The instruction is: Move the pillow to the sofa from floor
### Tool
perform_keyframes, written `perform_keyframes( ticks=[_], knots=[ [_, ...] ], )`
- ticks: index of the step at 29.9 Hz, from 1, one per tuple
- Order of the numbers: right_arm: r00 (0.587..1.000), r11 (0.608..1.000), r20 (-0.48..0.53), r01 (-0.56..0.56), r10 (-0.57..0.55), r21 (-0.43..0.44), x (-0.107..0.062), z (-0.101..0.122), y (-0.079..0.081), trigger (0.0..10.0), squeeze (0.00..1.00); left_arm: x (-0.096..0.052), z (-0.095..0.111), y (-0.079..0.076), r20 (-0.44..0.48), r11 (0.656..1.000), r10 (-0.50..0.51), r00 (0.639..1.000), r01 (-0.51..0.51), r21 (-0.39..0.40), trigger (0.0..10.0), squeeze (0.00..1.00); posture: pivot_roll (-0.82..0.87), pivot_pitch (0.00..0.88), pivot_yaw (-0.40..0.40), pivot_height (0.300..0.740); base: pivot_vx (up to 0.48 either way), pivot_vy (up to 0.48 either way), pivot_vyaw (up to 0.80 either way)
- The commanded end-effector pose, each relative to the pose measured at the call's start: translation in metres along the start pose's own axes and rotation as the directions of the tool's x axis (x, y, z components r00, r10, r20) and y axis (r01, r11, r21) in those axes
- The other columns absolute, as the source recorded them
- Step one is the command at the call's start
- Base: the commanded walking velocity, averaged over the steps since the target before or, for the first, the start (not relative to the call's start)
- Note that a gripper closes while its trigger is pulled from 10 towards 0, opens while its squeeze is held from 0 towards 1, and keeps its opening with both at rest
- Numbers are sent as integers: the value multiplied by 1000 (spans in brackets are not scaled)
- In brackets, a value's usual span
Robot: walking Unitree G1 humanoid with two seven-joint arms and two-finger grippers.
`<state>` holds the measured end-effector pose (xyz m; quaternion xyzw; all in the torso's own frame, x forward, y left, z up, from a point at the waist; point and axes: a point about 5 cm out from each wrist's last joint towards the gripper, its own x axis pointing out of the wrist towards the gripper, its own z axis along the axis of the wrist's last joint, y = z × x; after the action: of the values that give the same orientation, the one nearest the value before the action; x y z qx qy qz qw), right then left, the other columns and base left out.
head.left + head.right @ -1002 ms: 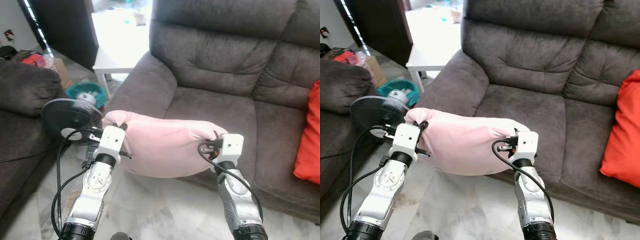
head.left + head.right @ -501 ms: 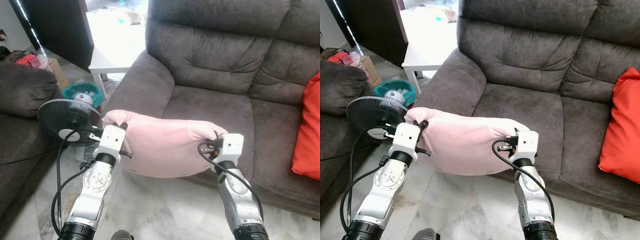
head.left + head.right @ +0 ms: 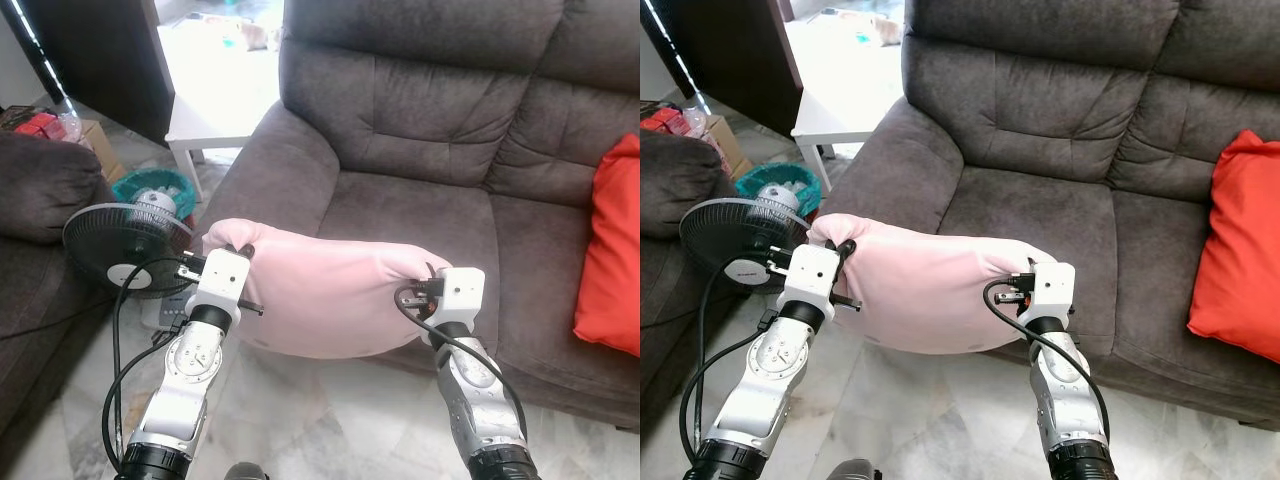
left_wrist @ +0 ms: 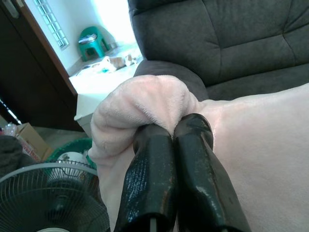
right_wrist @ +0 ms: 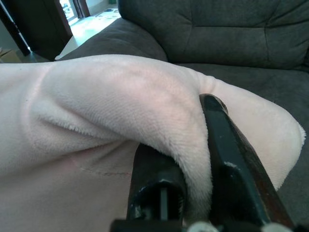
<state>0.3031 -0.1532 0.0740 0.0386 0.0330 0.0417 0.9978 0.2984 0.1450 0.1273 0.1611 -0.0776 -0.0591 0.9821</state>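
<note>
Basically halfway: pillow (image 3: 325, 295) is off the floor, left tool (image 3: 236, 254) and right tool (image 3: 432, 276) each clamped on an end of it. Sofa (image 3: 420, 200) at 12 o'clock; left: carry over the seat, release.

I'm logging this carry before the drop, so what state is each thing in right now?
Soft pink pillow: lifted off the floor, held at both ends in front of the sofa seat.
Left gripper: shut on pillow's corner.
Right gripper: shut on a fold of pillow.
Dark grey fabric sofa: seat unoccupied ahead.
Red cushion: leaning upright on sofa.
Black floor fan: standing.
</note>
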Motion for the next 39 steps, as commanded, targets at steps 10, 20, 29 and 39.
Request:
perform_keyframes(
  ticks=[10, 20, 29, 39],
  knots=[
    [997, 1000, 79, 25, -25, 3, 5, 15, -6, 10000, 0, 2, 7, 6, 44, 1000, 32, 999, -31, -3, 10000, 0, 203, 86, -57, 740, 0, -192, -80],
    [995, 999, 98, 30, -28, -22, 6, 18, -7, 10000, 0, 1, 8, 8, 55, 999, 38, 998, -38, -6, 10000, 0, 204, 88, -57, 740, 0, 0, -474],
    [990, 999, 137, 21, -16, -39, 8, 27, -5, 10000, 0, -5, 19, 24, 94, 994, 107, 990, -106, -9, 10000, 0, 202, 87, -59, 740, 0, 0, 0],
    [985, 999, 172, 9, -1, -46, 10, 37, -3, 10000, 0, -19, 17, 52, 83, 966, 246, 966, -252, 62, 10000, 0, 203, 78, -66, 740, 0, 0, 0]
  ],
)
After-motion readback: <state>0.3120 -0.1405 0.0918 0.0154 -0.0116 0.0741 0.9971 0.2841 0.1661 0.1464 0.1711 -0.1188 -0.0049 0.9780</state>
